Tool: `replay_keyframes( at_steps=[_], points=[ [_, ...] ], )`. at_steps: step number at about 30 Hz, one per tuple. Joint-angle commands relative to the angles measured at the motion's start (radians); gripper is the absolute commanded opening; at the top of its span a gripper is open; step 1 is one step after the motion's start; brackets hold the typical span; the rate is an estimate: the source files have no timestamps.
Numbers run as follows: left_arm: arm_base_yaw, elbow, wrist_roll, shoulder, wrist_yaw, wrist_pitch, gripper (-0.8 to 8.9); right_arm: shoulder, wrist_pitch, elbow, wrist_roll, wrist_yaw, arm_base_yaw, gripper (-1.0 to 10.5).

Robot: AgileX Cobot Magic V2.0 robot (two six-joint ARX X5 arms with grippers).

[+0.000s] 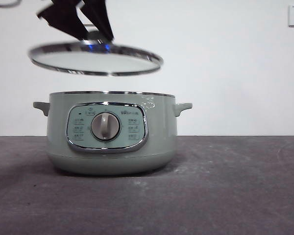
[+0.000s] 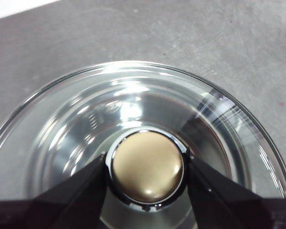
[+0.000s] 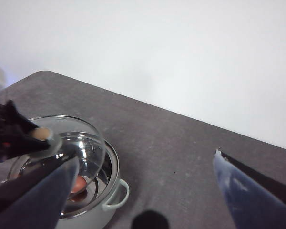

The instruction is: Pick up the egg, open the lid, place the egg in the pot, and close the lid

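Left hand [image 2: 147, 168] clenched on the knob of the glass lid [image 1: 95, 58], lid hanging tilted above the open pot [image 1: 111, 132] on the desk [image 1: 225, 186], egg [image 3: 78, 183] inside the pot, right hand [image 3: 143, 191] released, high beside the pot

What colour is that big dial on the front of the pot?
Grey, set in a chrome-framed panel on the sage-green pot. The dial shows best in the front view.

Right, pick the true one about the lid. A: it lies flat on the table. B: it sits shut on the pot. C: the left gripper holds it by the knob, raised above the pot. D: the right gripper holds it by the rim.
C: the left gripper clamps the knob, and the lid hangs clear above the pot.
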Motion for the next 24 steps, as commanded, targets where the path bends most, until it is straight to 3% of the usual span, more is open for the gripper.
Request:
replay_keyframes(
  at_steps=[1, 24],
  points=[
    [-0.013, 0.007, 0.011, 0.023, 0.006, 0.076, -0.09, -0.011, -0.02, -0.001, 0.011, 0.0, 0.0, 4.8],
    [-0.024, 0.006, 0.012, 0.123, -0.001, 0.093, -0.09, -0.026, -0.076, -0.001, 0.011, -0.002, 0.0, 4.8]
  ],
)
